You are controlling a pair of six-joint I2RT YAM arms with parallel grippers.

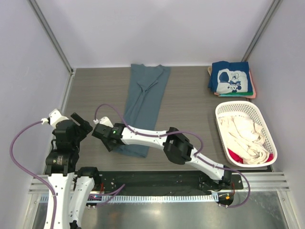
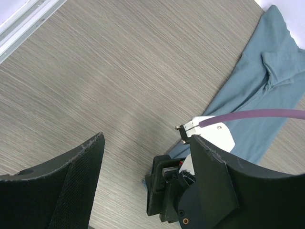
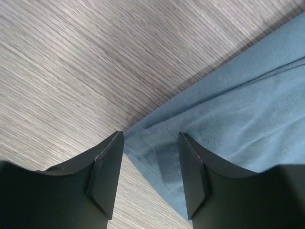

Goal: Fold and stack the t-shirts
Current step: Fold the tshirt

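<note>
Slate-blue shirts: one plain slate-blue cloth t-shirt (image 1: 145,102), folded into a long strip that runs from the middle of the table's (image 1: 95,90) far edge toward the near edge.
Folded stacks: one, at the far right corner, with a navy t-shirt with white cartoon print (image 1: 231,78) on top and green and pink edges beneath.
Baskets: one white plastic lattice basket (image 1: 237,103) at the right edge, holding cream cloth (image 1: 243,133) and red cloth (image 1: 234,155).
Right gripper (image 3: 151,143): jaws narrowly apart, astride the strip's near left hem corner.
Left gripper (image 2: 147,143): jaws wide apart, holding nothing, over the table near its left edge.
</note>
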